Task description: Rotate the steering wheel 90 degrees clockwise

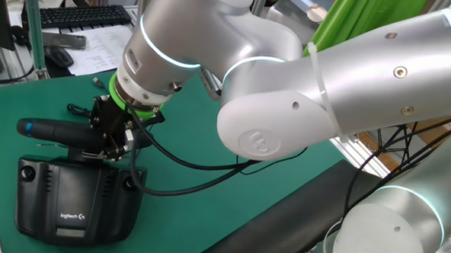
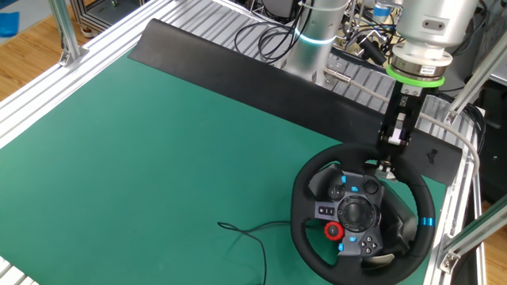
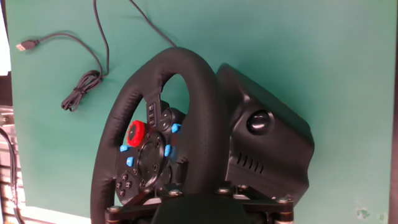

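Note:
The steering wheel [image 1: 57, 131] lies edge-on as a padded black bar with a blue stripe [image 1: 25, 125] at its left end. In the other fixed view the wheel [image 2: 305, 229] shows its face with a red knob and blue buttons, and the blue stripe [image 2: 428, 220] is on the right of the rim. My gripper [image 1: 112, 144] comes down on the rim's far part [image 2: 390, 158] with its fingers either side of it, shut on the rim. In the hand view the rim [image 3: 199, 124] runs down between my gripper's [image 3: 193, 200] fingers.
The black Logitech base box [image 1: 77, 200] [image 3: 267, 149] sits behind the wheel. A loose USB cable [image 2: 245, 233] [image 3: 81, 87] lies on the green mat. A keyboard [image 1: 82, 15] and a mouse [image 1: 58, 56] are beyond the mat. An aluminium frame post [image 2: 467, 229] stands close by the wheel.

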`<state>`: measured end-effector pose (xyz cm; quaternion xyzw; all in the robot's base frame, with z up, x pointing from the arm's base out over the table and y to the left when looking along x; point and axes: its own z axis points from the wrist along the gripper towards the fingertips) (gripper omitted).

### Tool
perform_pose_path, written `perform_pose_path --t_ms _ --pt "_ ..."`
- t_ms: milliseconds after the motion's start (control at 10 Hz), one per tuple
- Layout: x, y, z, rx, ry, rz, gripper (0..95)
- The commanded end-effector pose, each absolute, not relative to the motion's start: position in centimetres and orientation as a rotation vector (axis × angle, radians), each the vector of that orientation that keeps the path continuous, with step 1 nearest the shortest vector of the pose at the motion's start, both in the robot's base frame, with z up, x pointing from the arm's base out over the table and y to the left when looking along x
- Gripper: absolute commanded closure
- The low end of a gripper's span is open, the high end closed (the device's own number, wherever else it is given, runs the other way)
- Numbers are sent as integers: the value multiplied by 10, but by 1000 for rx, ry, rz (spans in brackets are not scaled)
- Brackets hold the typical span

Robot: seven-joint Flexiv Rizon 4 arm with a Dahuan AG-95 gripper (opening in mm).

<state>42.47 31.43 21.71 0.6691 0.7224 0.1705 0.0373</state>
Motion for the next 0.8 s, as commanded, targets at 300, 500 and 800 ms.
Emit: perform_pose_path --t_ms 300,500,800 --pt "426 319 219 2074 2205 527 950" --pt "426 324 217 2089 2191 523 950" --pt "424 335 210 2101 2159 510 950"
